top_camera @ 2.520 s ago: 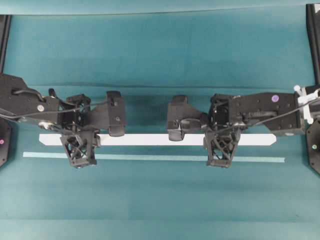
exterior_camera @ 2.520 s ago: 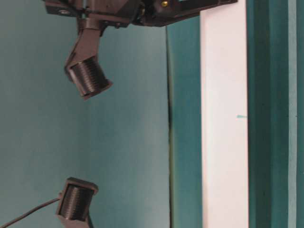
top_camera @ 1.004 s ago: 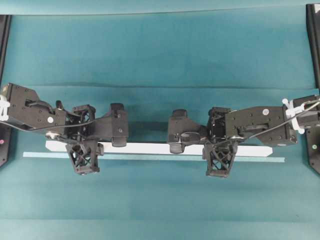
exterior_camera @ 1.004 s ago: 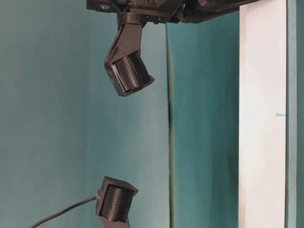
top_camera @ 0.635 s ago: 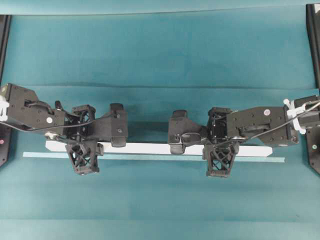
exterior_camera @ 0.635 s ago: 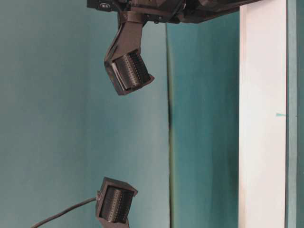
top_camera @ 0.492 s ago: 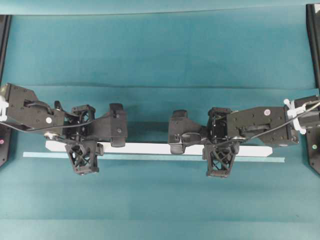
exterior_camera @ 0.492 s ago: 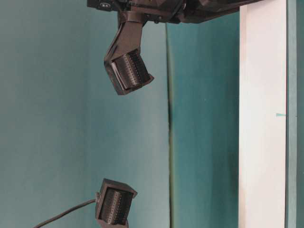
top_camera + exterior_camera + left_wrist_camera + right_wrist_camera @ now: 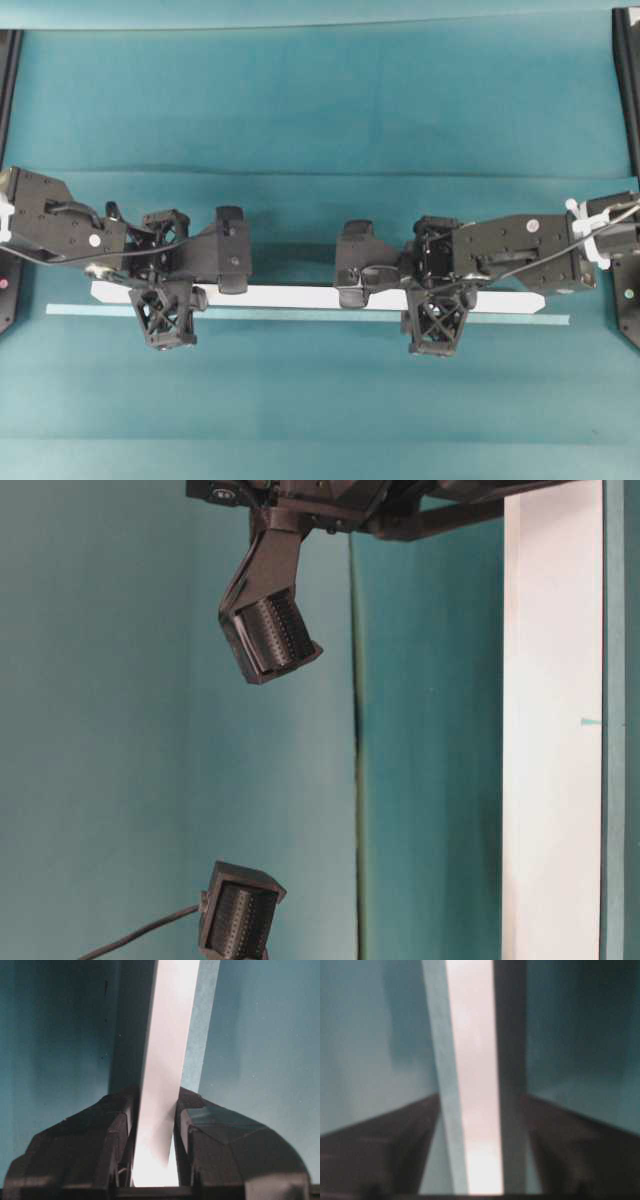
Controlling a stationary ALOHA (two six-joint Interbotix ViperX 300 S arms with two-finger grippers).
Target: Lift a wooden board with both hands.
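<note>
- Flat white wooden board (image 9: pixel 300 296), angled ends, beside thin teal strip (image 9: pixel 300 314).
- Left gripper (image 9: pixel 154 1125) clamped onto board edges.
- Right gripper (image 9: pixel 480 1160) spread clear of board, blurred; seen by wrist and overhead views.

Open teal cloth on both sides of the plank

The wooden board (image 9: pixel 300 296) and pale strip (image 9: pixel 300 314) cross the middle; the left gripper (image 9: pixel 154 1125) and right gripper (image 9: pixel 477 1125) straddle it.

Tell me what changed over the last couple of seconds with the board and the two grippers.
The wooden board came down beside the teal strip. The right gripper then spread its jaws and let go. The left gripper stays clamped on the board.
</note>
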